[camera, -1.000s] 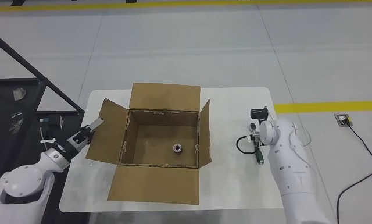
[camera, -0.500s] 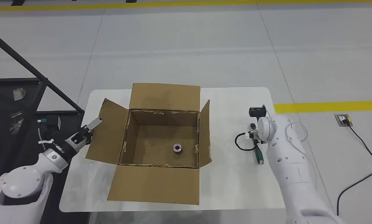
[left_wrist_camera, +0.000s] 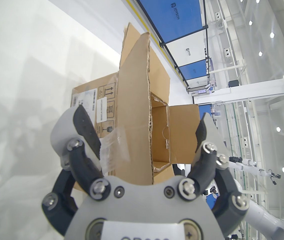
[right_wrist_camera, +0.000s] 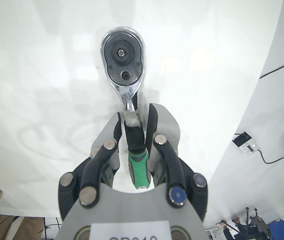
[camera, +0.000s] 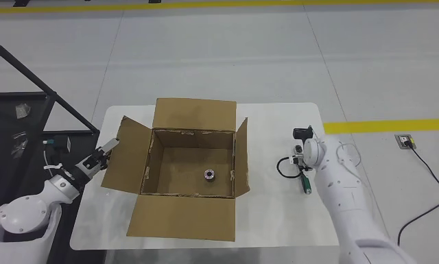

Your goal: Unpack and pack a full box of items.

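An open cardboard box (camera: 185, 219) stands in the middle of the white table (camera: 274, 216), all flaps spread out. One small metal socket (camera: 209, 174) lies on its floor. A ratchet wrench (camera: 306, 184) with a green handle lies on the table to the box's right. My right gripper (right_wrist_camera: 135, 112) is closing around the black neck of this ratchet wrench (right_wrist_camera: 123, 61), whose chrome head points away from the wrist. My left gripper (camera: 108, 149) is open at the outer edge of the box's left flap (left_wrist_camera: 134, 101), which runs between the left gripper's (left_wrist_camera: 142, 116) spread fingers without touching them.
A loop of black cable (camera: 282, 168) hangs by the right gripper (camera: 300, 161). Loose clear tape (left_wrist_camera: 112, 148) sticks out from the box side near the left fingers. A dark rack (camera: 27, 127) stands beyond the table's left edge. Bare table lies between box and wrench.
The right arm's body has shifted slightly away from the box while its gripper and the wrench stay in place. The left arm has barely moved.
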`<state>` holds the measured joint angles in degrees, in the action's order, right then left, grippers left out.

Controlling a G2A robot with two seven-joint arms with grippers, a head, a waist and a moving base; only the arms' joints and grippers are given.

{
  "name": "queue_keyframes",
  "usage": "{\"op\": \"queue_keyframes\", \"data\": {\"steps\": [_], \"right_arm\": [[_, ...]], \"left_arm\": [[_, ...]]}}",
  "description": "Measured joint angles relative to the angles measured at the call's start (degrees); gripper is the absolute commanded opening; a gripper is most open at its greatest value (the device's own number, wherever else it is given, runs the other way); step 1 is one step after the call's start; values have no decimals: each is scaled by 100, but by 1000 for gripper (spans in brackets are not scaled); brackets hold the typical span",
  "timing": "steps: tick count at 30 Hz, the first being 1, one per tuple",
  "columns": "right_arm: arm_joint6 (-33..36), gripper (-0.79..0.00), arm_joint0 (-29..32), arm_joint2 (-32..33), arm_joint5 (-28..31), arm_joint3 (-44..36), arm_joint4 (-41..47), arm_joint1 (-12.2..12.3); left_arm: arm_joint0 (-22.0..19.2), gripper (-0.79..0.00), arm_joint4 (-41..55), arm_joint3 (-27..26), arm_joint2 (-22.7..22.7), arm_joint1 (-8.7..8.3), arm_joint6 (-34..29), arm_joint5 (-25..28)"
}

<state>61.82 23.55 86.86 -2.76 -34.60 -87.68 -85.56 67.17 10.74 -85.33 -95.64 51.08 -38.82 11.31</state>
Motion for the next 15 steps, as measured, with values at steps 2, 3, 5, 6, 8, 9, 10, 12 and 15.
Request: {"op": "queue_keyframes", "data": {"steps": [2, 3, 5, 6, 8, 9, 10, 12, 15], "right_arm": [[-22, -659, -29, 0, 18, 66, 39, 9], [-42, -702, -48, 1, 28, 110, 61, 16], [-74, -785, -75, 1, 37, 169, 98, 25], [-101, -785, -91, 3, 38, 200, 124, 31], [-142, -785, -109, 10, 24, 219, 153, 44], [-159, -785, -116, 16, 2, 204, 156, 56], [-170, -785, -118, 25, -18, 175, 156, 67], [-176, -785, -103, 46, -53, 39, 146, 96], [-62, -785, -12, 65, -144, -333, 75, 137]], "left_arm": [[-1, 0, -5, 1, -2, 0, -1, 9], [-1, 0, -5, 4, -4, 1, 1, 14], [-1, 0, 0, 7, -5, 3, 8, 14], [0, 0, -1, 8, -8, 3, 10, 14], [2, 0, -7, 9, -12, 3, 14, 10], [4, 0, -7, 8, -15, 4, 20, 5], [5, 0, -6, 7, -15, 5, 21, 4], [4, 0, -11, -1, -16, 5, 14, 3], [2, 0, -23, -23, -12, 6, 10, -1]]}}
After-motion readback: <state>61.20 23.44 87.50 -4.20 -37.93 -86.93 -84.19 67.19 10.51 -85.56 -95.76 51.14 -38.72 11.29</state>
